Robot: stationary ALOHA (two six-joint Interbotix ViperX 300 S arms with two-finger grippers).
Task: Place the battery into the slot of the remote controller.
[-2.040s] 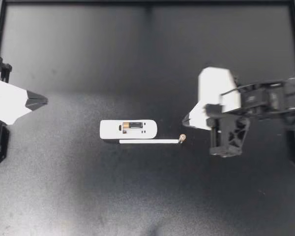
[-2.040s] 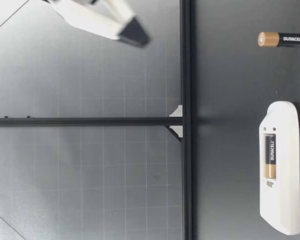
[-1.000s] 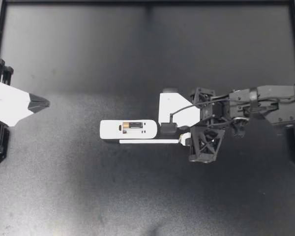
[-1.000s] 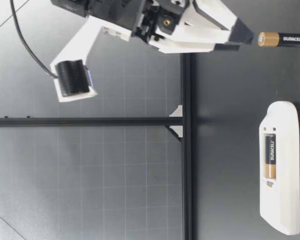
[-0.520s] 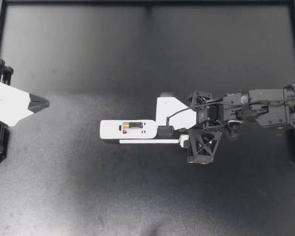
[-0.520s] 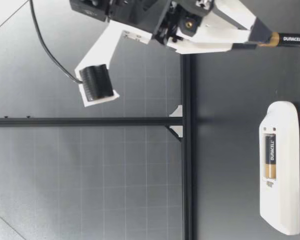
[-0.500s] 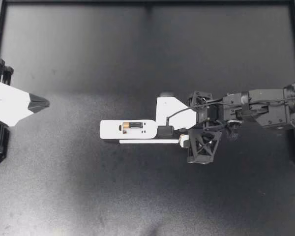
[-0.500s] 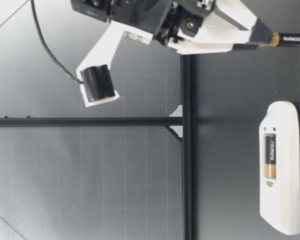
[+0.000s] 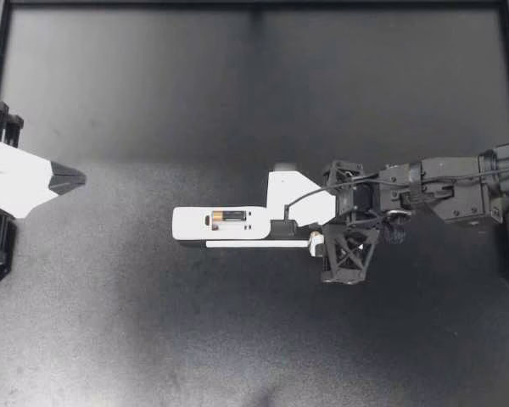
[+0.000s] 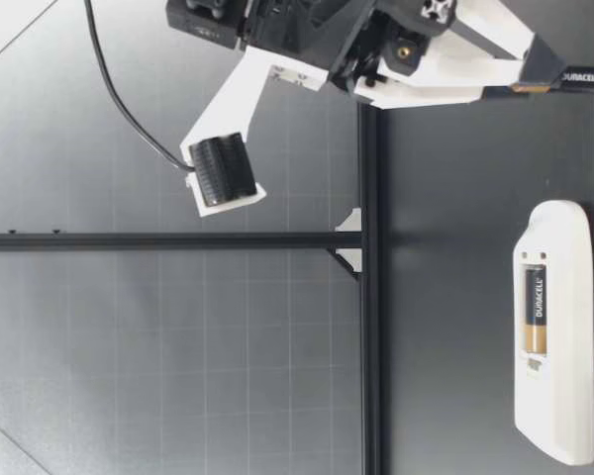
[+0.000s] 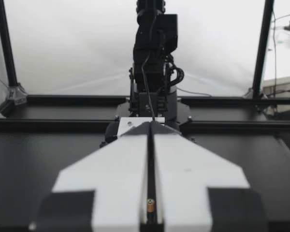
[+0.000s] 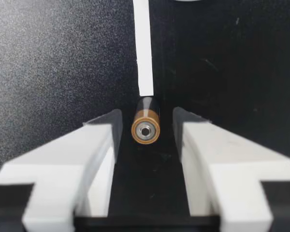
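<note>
My right gripper (image 9: 305, 236) is hanging over the battery (image 12: 145, 126) with its fingers apart. The battery is standing straight up on the table (image 9: 153, 339) between them, touching neither. The remote (image 9: 195, 223) is lying just beside it. My left gripper (image 9: 68, 176) is sitting far away, pinched closed.

I see the loose battery (image 12: 145, 126), black with a copper end, standing upright on the dark worktop (image 9: 237, 339) near one end of the remote (image 9: 195, 224). The white remote lies flat, back up, with a second battery (image 9: 231, 217) sitting inside it.
</note>
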